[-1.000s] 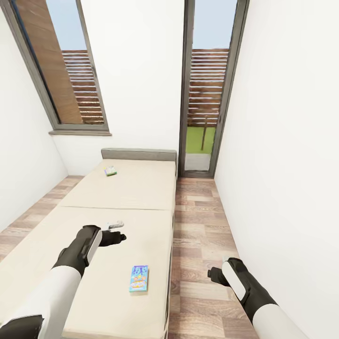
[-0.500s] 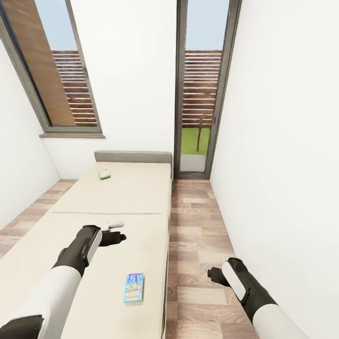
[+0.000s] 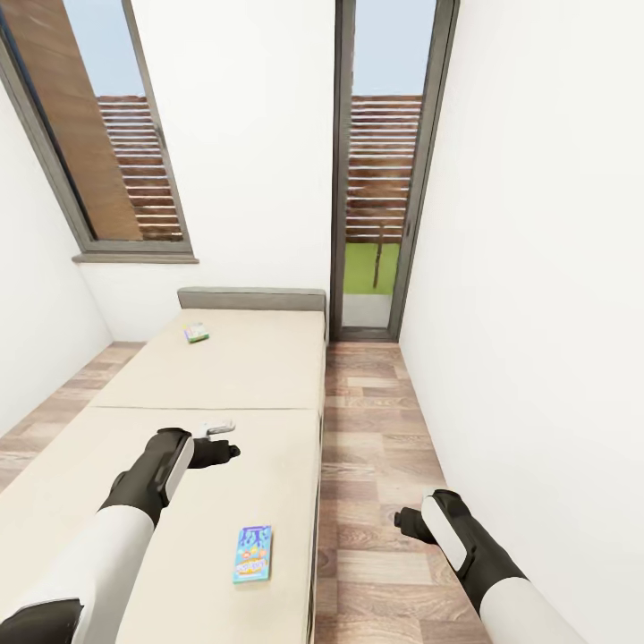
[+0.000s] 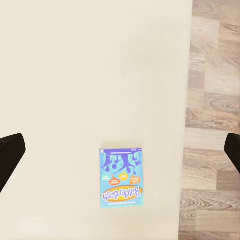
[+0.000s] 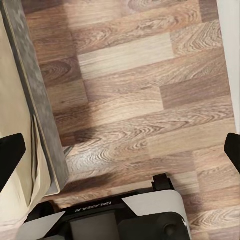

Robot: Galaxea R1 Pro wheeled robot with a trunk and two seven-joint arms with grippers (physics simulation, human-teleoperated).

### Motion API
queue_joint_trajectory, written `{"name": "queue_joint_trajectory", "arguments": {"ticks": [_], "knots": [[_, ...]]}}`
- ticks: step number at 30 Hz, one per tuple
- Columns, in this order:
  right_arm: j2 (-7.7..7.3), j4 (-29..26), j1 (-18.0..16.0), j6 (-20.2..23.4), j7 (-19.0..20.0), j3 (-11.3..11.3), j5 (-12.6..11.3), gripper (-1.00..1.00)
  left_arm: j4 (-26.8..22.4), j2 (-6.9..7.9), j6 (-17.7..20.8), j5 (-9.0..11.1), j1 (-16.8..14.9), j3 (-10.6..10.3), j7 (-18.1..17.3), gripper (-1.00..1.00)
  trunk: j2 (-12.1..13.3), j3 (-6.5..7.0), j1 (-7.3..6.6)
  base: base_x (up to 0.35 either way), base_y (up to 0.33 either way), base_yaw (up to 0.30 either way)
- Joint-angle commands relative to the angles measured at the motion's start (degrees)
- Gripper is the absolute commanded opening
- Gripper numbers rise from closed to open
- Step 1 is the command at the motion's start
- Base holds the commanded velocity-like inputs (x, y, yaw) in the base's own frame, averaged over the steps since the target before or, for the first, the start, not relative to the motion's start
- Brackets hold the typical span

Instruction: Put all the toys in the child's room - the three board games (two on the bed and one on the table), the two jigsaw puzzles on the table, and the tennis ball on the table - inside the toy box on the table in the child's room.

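The blue board game [image 3: 252,554] lies flat on the bed [image 3: 224,376], near the mattress's floor-side edge and closer to the robot than the left claw [image 3: 224,444], which hovers above the mattress just beyond it. Its long axis runs along the bed, away from the robot. From the left wrist camera the box [image 4: 122,177] sits between the two dark fingertips [image 4: 10,155], which stand wide apart and empty. The right claw [image 3: 404,521] hangs over the plank floor [image 3: 376,429], also spread open with nothing held, so the left arm is the nearer. The box looks like thin, glossy printed cardboard with square corners; the mattress is plain matte beige. A second, green-edged game [image 3: 196,334] lies far up near the grey headboard [image 3: 250,298], too small to read.
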Motion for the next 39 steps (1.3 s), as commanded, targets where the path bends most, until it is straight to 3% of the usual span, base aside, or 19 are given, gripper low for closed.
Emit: {"name": "queue_joint_trajectory", "arguments": {"ticks": [1,19,39], "knots": [[-0.03,-0.07,-0.05,0.09,-0.58,0.18,-0.6,1.0,-0.06,-0.02,0.3,-0.05,-0.04,0.15,-0.23,1.0,-0.13,-0.13,0.04,0.006,0.0,0.0],[-0.03,-0.07,-0.05,0.09,-0.49,0.18,-0.67,1.0,-0.06,-0.02,0.3,-0.05,-0.05,0.16,-0.26,1.0,-0.13,-0.13,0.04,0.108,0.0,-0.003],[0.04,-0.07,-0.05,0.03,-0.5,0.18,-0.64,1.0,-0.06,-0.04,0.3,0.04,-0.06,0.13,-0.26,1.0,-0.13,-0.13,0.04,0.012,0.0,-0.08]]}}
